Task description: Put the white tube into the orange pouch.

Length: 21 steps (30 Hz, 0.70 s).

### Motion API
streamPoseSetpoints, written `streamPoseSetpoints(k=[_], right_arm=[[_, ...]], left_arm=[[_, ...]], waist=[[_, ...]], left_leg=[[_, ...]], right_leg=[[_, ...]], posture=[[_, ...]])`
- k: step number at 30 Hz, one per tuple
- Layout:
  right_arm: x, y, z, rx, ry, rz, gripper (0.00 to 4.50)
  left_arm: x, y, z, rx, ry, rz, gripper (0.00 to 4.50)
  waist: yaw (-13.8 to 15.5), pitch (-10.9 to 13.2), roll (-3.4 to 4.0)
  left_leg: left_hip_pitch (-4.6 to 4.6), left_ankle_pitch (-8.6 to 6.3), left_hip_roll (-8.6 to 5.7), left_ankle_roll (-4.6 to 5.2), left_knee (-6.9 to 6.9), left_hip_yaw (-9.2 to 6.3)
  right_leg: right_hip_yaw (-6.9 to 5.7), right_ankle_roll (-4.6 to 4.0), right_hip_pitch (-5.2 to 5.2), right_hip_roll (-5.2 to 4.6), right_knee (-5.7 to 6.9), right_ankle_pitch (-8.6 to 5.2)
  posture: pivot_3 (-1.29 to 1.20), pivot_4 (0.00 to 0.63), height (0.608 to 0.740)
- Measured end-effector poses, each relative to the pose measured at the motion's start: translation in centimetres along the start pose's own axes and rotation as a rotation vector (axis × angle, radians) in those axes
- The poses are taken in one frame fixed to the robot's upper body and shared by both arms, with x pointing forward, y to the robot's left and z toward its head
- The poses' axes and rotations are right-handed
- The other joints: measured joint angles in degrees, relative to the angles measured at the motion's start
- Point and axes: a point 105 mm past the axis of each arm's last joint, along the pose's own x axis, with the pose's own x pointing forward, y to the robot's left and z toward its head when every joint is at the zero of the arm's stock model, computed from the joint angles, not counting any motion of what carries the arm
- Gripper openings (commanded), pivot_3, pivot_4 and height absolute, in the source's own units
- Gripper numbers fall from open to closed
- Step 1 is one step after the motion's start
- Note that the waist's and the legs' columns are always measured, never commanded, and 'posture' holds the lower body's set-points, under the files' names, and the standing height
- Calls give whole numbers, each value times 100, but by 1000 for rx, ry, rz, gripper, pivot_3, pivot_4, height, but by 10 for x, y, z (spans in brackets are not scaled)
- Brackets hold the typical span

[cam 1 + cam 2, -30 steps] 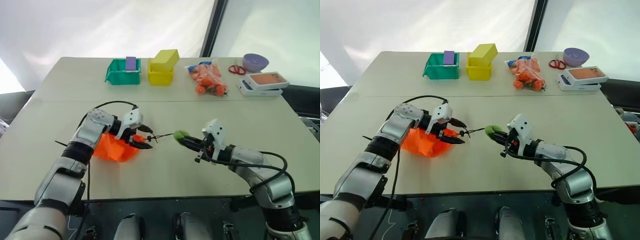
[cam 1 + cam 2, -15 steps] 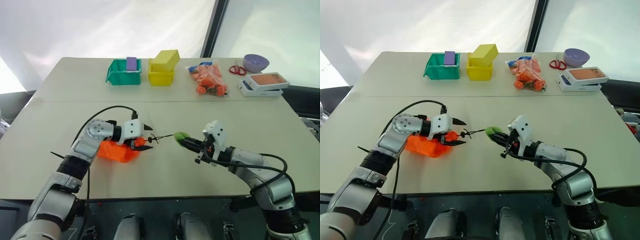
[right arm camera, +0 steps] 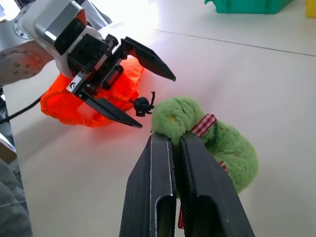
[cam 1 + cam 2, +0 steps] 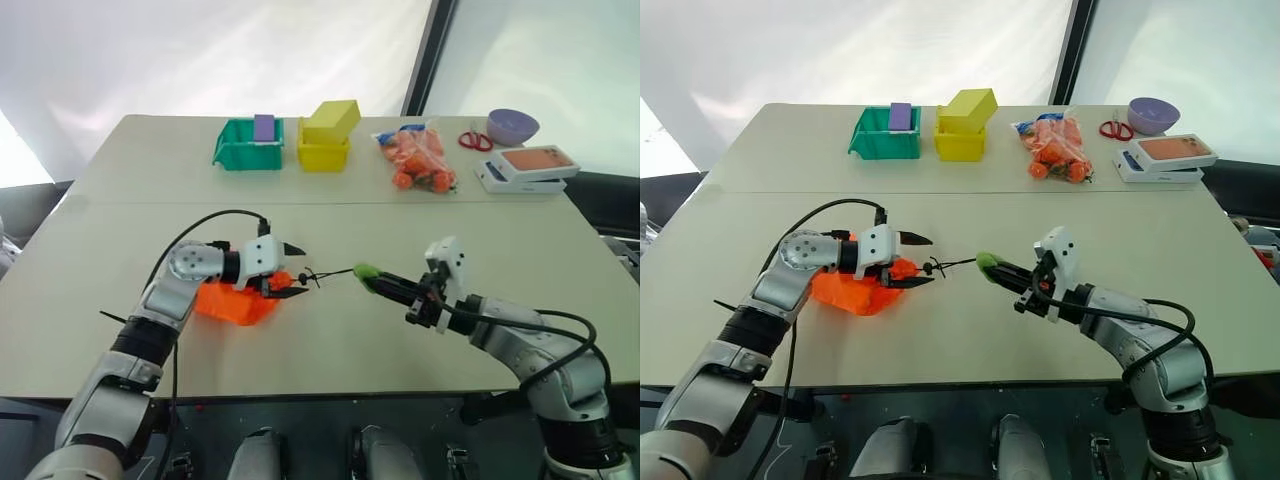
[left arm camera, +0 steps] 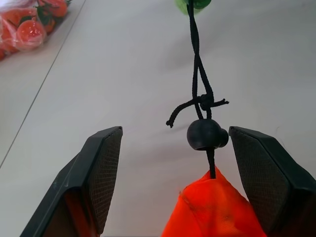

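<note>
A wide beige table (image 4: 330, 330) is seen from above. Along its far edge are set a green bin (image 4: 246, 144), a yellow bin (image 4: 322, 148), a clear bag of orange items (image 4: 418, 160), red scissors (image 4: 474, 138), a purple bowl (image 4: 511, 125) and stacked flat boxes (image 4: 524, 166).

Near the front, left of centre, the orange pouch (image 4: 235, 302) lies crumpled on the table. Its neck is turned toward the robot's right, and from it a black cord (image 5: 197, 64) is stretched along that same line, roughly level above the table, through a round black toggle (image 5: 205, 134) to a fuzzy lime green ring (image 3: 205, 136).

The left gripper (image 4: 284, 270) is held at the pouch's neck with its two fingers wide apart, the toggle and the orange tip lying between them, closer to one finger; no contact can be made out. The right gripper (image 4: 388, 285) is pressed together on the green ring, by which the cord is held taut.

The white tube cannot be found anywhere in these views; it may already be inside the pouch, though that cannot be confirmed.

The step in hand appears to be the working of the drawstring at the pouch's mouth. The next move would seem to call for the neck or toggle to be pinched by the left fingers while the ring is drawn away along the cord's line.
</note>
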Motion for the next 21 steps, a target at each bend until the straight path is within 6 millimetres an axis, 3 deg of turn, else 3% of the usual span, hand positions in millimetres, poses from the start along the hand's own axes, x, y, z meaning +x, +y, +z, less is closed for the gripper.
streamPoseSetpoints(k=[15,21], right_arm=[[0,0,1,32,-16,-3,0],[0,0,2,32,-17,-4,0]], left_arm=[[7,4,11,281,-18,22,3673],[12,-10,7,351,9,-3,3673]], waist=[[1,0,0],[0,-1,1]], left_leg=[[1,0,0,0,0,0],[2,0,0,0,0,0]], right_leg=[[0,1,2,0,0,1],[0,1,2,0,0,1]], posture=[[0,150,740],[0,150,740]])
